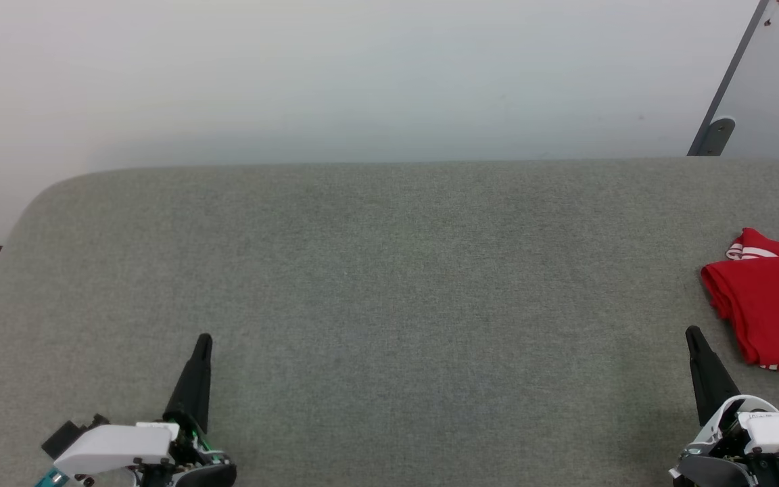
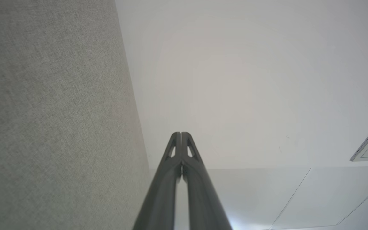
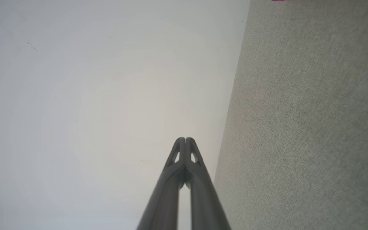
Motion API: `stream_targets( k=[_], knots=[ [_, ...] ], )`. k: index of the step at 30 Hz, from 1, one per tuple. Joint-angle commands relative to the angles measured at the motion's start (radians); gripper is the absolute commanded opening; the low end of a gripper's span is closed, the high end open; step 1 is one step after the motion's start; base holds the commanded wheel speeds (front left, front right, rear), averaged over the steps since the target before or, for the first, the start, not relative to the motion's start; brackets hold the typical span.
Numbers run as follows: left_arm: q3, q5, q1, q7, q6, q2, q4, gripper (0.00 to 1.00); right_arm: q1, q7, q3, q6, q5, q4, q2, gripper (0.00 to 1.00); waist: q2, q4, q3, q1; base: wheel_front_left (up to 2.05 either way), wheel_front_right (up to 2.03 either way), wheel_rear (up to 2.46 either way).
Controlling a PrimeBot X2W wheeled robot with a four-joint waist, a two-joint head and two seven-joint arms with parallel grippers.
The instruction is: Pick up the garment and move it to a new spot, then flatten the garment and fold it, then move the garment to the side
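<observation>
I see the garment (image 1: 771, 308) at the right edge of the head view, about mid-height. It lies on the grey padded table (image 1: 389, 270) and is partly cut off by the frame. It is a compact red bundle with stacked layers along its left side, and a bit of white striped cuff (image 1: 749, 251) pokes out at its top.

My left gripper (image 1: 203, 340) is at the lower left of the frame and my right gripper (image 1: 692, 333) at the lower right. Both point up the picture, and neither touches the cloth. In each wrist view the two dark fingers are pressed together at the tips with nothing between them. The left gripper (image 2: 181, 134) and the right gripper (image 3: 185, 139) both aim past the table edge at the pale wall (image 2: 251, 80).

My reading is that the work looks essentially finished. The garment appears folded over on itself and set off to the side, and the middle of the table is bare. I can't judge how neat the fold is, because the right part of the garment is out of frame. If anything is left, it is a check of that hidden edge.
</observation>
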Motion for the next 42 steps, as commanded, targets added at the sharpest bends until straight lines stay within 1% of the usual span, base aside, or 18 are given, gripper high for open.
stream_targets(
  k=[1,42],
  knots=[
    [0.003,0.003,-0.01,0.003,0.001,-0.002,0.002,0.0,-0.002,0.001,0.001,-0.001,0.004,0.0,0.004,0.0,0.0,0.0,0.0,-0.0001,0.0,0.0,0.0],
    [0.01,0.009,-0.011,0.01,0.001,-0.007,0.002,0.0,-0.002,0.001,0.001,-0.001,0.005,0.0,0.004,0.0,0.0,0.0,0.0,-0.0001,0.0,0.0,0.0]
  ],
)
